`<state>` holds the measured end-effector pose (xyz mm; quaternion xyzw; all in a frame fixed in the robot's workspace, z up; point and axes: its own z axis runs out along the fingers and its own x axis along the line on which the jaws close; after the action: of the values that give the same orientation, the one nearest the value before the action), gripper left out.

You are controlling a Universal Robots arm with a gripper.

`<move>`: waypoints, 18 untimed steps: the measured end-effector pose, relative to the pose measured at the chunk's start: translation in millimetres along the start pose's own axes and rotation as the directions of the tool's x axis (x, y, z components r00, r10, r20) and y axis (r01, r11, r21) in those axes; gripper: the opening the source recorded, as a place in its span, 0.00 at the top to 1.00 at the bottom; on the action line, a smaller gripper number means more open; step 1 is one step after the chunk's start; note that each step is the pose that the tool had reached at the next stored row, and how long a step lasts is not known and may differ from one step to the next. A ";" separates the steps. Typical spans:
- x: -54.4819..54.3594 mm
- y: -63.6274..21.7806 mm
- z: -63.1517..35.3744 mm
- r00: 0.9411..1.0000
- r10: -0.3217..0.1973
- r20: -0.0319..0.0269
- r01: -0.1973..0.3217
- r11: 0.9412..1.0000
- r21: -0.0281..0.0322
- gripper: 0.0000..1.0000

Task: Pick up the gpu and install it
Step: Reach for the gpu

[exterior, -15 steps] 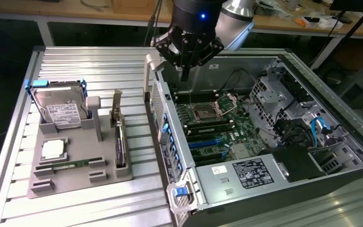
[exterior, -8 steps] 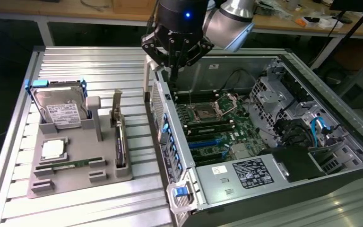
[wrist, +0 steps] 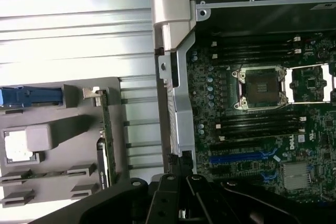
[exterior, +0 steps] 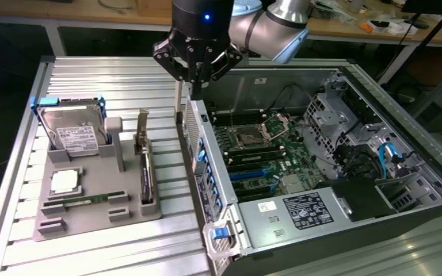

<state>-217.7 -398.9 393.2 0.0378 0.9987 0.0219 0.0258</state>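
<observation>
The gpu (exterior: 145,172) is a thin dark card standing on its edge in a slot at the exterior view's right side of a grey holder (exterior: 98,221), with its silver bracket (exterior: 142,127) sticking up. In the wrist view the gpu (wrist: 105,129) shows edge-on in the holder (wrist: 58,174). My gripper (exterior: 196,87) hangs shut and empty above the far end of the open computer case's left wall, up and to the exterior view's right of the gpu. In the wrist view my gripper (wrist: 179,167) sits over that case wall (wrist: 176,77).
The holder also carries a hard drive with a white label (exterior: 71,137), a square processor chip (exterior: 65,181) and a green memory stick (exterior: 83,200). The open case (exterior: 405,190) shows the motherboard (exterior: 255,149) with blue slots (exterior: 248,172) and a bare socket (wrist: 260,87). Everything rests on a slatted metal table (exterior: 106,256).
</observation>
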 end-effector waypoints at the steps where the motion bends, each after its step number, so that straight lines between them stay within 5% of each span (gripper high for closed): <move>1: 2.4 -0.2 -0.1 1.000 0.000 0.000 0.000 1.000 0.000 0.89; 18: 42.1 -3.2 -1.7 1.000 0.001 0.000 -0.001 1.000 0.000 0.89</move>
<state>-259.9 -398.9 392.7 0.0385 0.9987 0.0219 0.0258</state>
